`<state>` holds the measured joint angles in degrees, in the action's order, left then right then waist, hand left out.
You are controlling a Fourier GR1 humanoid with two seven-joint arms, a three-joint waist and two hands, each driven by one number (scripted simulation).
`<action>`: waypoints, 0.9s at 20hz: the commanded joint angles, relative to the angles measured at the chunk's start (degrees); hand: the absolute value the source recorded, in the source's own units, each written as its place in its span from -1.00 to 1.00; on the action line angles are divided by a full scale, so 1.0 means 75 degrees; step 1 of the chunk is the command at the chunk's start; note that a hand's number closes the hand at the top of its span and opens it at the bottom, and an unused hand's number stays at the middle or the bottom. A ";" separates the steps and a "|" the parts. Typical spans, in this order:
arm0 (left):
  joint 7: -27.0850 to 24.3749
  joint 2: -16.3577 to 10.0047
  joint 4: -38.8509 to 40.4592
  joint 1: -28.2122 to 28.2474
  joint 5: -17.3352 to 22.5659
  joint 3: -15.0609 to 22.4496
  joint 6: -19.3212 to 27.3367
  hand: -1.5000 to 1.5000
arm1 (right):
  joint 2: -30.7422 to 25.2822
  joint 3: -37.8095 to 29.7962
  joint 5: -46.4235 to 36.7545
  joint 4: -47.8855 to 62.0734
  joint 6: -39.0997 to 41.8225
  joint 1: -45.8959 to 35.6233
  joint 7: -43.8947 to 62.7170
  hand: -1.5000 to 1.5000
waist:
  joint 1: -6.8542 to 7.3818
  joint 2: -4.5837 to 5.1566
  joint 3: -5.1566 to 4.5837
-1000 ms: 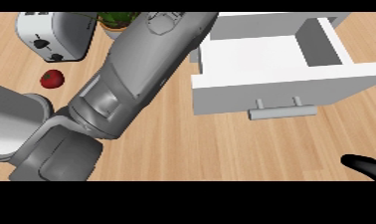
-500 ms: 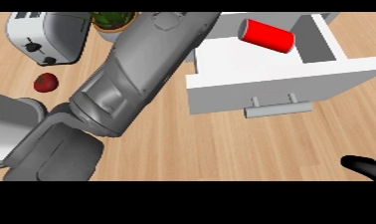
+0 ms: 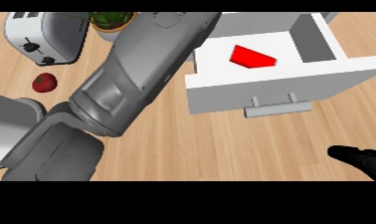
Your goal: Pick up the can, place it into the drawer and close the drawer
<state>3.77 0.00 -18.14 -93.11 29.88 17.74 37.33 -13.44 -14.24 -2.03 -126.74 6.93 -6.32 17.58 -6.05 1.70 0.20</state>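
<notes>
The red can [image 3: 252, 56] lies inside the open white drawer [image 3: 220, 86], near the middle of its floor, with nothing touching it. The drawer's grey handle [image 3: 277, 109] faces me at the front. My left forearm [image 3: 143, 76] runs from the lower left up to the top edge beside the drawer's left wall, and its hand is out of view above. My right hand [image 3: 354, 158] shows only as black, straight fingers at the lower right edge, well away from the drawer.
A white toaster [image 3: 44, 36] stands at the back left, with a potted green plant [image 3: 112, 20] next to it. A small red fruit [image 3: 46, 82] lies on the wooden counter [image 3: 220, 143] left of my arm.
The can came into view at the back of the drawer, then dropped to lie on its floor. My left arm stays stretched beside the drawer; the right hand has moved slightly further into view.
</notes>
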 commanded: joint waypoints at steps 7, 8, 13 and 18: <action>-0.0210 0.0000 -0.0149 -0.0199 0.0725 -0.0178 0.0021 -1.00 | -0.0831 0.1102 -0.2379 0.1118 0.0126 -0.1015 -0.0684 -1.00 | 0.0292 0.0007 -0.0010; -0.0368 0.0000 -0.0093 -0.0002 0.0756 -0.0236 -0.0027 -1.00 | -0.0833 0.1169 -0.2673 0.1247 0.0087 -0.0715 -0.0992 -1.00 | 0.0337 -0.0019 -0.0009; -0.0508 0.0000 0.0201 -0.0295 0.0610 -0.0142 0.0054 -1.00 | -0.0886 0.1891 -0.3904 0.2408 -0.0240 -0.1409 -0.1334 -1.00 | 0.0518 -0.0027 -0.0011; -0.0793 0.0000 0.0350 -0.0033 0.0505 -0.0185 -0.0213 -1.00 | -0.0618 0.2566 -0.5097 0.3807 -0.0900 -0.1861 -0.1853 -1.00 | 0.0699 -0.0051 -0.0015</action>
<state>-0.36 0.00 -16.48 -94.15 34.06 16.88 36.79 -18.80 1.74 -34.42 -105.44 2.88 -17.28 6.32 -1.82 1.34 0.11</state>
